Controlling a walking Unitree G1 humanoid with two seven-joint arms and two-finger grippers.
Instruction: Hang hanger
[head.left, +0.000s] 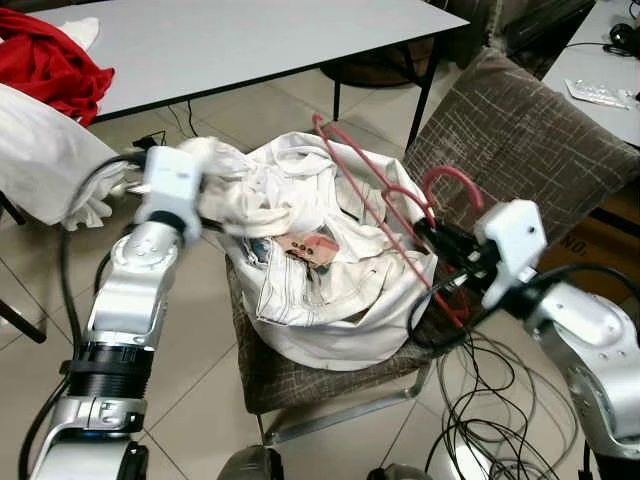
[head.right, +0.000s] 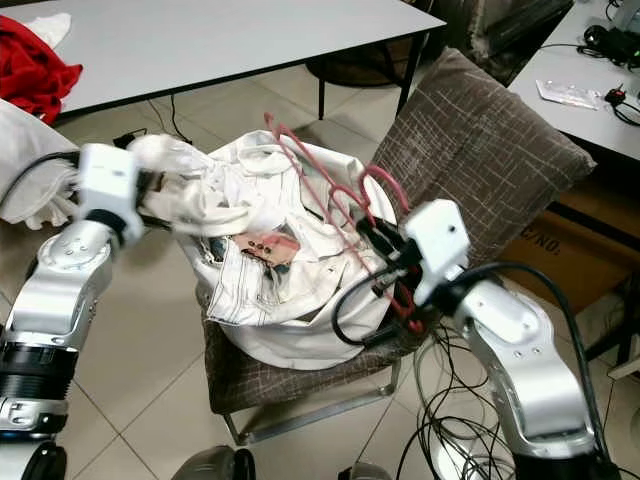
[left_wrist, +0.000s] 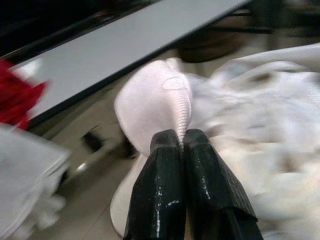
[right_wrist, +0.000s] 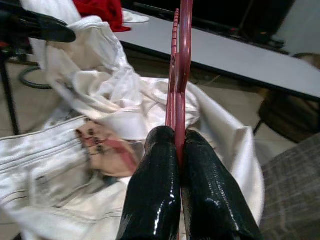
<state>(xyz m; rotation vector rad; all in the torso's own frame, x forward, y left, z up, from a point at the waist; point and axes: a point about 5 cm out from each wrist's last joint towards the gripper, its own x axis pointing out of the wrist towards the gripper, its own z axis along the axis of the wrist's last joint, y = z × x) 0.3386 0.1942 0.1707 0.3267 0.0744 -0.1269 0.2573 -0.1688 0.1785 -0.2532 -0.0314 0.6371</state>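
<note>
My right gripper pinches the thin red plastic hanger above the crumpled white garment on the grey chair, while my left gripper clamps a sleeve to spread it.

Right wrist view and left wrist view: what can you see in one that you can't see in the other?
Right wrist view alone: the red hanger pinched in the right tool, and a pinkish label on the white garment.

Left wrist view alone: the ribbed edge of that white cloth, where the left tool is shut on it.

Both: two shiny black fingers pressed together, white fabric, the grey table and red cloth behind.
</note>
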